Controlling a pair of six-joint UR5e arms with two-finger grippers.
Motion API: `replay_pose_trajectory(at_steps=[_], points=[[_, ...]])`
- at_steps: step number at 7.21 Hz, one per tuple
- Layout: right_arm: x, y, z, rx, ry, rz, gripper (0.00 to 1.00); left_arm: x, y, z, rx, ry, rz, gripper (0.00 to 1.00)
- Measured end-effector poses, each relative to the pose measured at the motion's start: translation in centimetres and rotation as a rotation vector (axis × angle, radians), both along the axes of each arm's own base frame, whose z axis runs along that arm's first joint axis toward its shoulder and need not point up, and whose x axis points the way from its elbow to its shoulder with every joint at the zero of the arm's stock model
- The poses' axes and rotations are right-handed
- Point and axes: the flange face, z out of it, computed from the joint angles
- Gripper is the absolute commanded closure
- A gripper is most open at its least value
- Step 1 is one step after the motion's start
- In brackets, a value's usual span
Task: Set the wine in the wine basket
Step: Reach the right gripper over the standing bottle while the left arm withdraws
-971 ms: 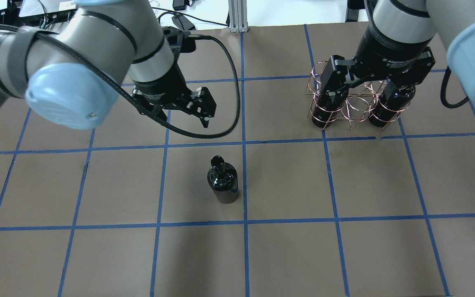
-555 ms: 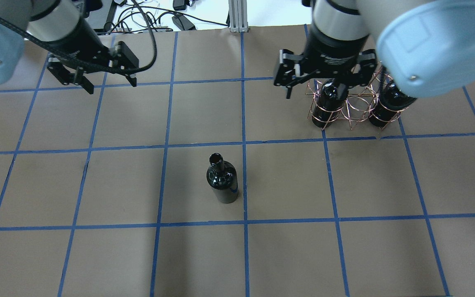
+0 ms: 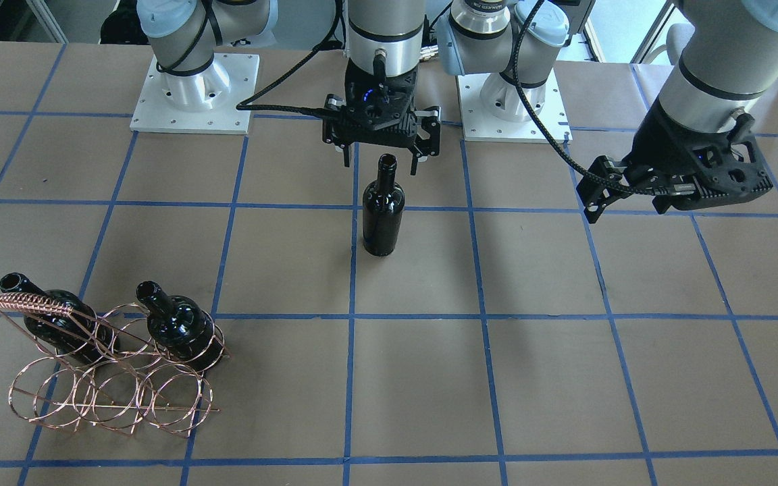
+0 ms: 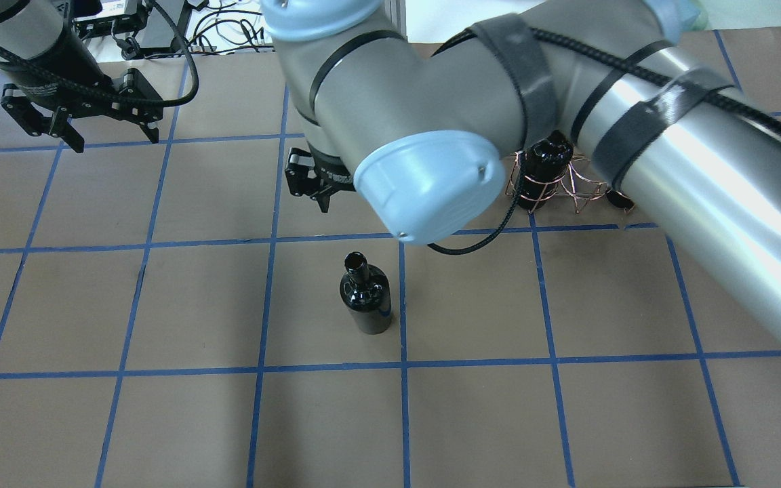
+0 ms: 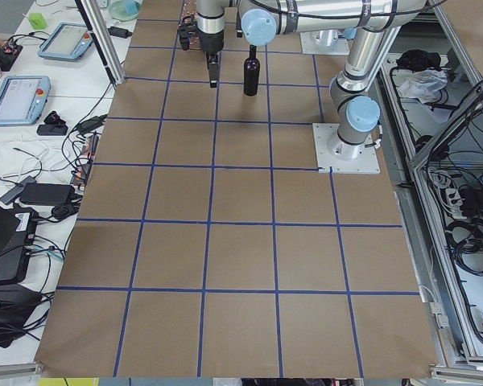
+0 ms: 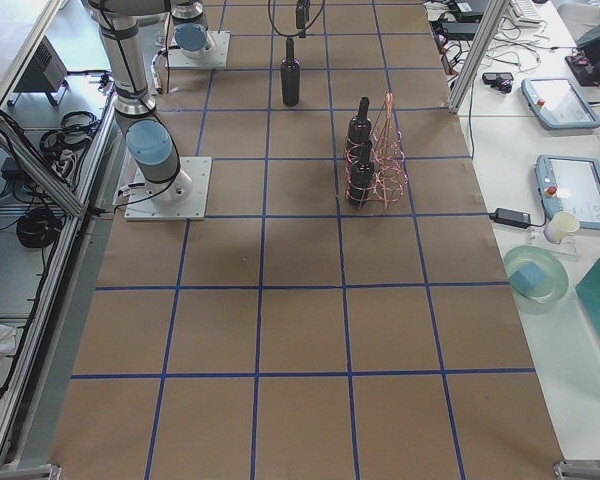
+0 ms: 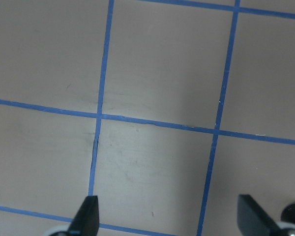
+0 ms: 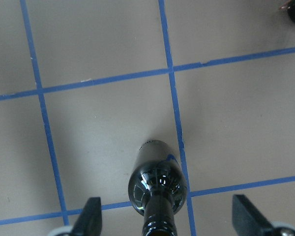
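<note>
A black wine bottle [image 4: 365, 298] stands upright and alone in the middle of the table [image 3: 382, 216]. My right gripper [image 3: 382, 164] is open and hovers higher than its mouth, on the side away from my base, not touching it. In the right wrist view the bottle [image 8: 157, 179] sits low between the spread fingertips [image 8: 91, 216]. The copper wire basket [image 3: 112, 388] stands far off to my right and holds two black bottles [image 3: 174, 325]. My left gripper [image 4: 117, 141] is open and empty over bare table at the far left.
The right arm's elbow and forearm [image 4: 424, 176] cover most of the basket [image 4: 577, 190] in the overhead view. The table is brown paper with a blue tape grid. Both arm bases [image 3: 193, 101] stand at the edge on my side.
My right arm has swung left from above the basket to the standing bottle. My left gripper has pulled back from the table's middle to the far left. The bottle has not moved.
</note>
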Motion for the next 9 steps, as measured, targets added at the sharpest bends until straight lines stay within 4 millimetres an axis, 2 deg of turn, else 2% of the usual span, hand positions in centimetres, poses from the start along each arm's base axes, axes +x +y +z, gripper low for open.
replay_pose_trajectory(at_steps=[2,3,4,5,6,7,9], points=[[0.4,1.1,-4.0,0.034,0.016,-0.013,0.08,-0.1,0.3,-0.2,0.02,-0.002,-0.048,0.0],[0.5,1.2,-4.9,0.029,0.008,-0.021,0.13,-0.4,0.4,-0.2,0.025,0.001,-0.06,0.0],[0.6,1.2,-5.4,0.029,0.006,-0.025,0.26,-0.6,0.6,-0.3,0.031,0.003,-0.067,0.0],[0.6,1.2,-5.6,0.032,0.006,-0.026,0.51,-0.8,0.8,-0.3,0.043,0.007,-0.071,0.0],[0.6,1.3,-5.7,0.032,0.007,-0.027,0.72,-1.0,0.9,-0.4,0.053,0.013,-0.074,0.0],[0.6,1.2,-5.7,0.033,0.007,-0.027,0.78,-1.1,1.0,-0.4,0.056,0.022,-0.075,0.0],[0.6,1.2,-5.8,0.034,0.004,-0.027,0.78,-1.3,1.3,0.0,0.05,0.033,-0.077,0.0]])
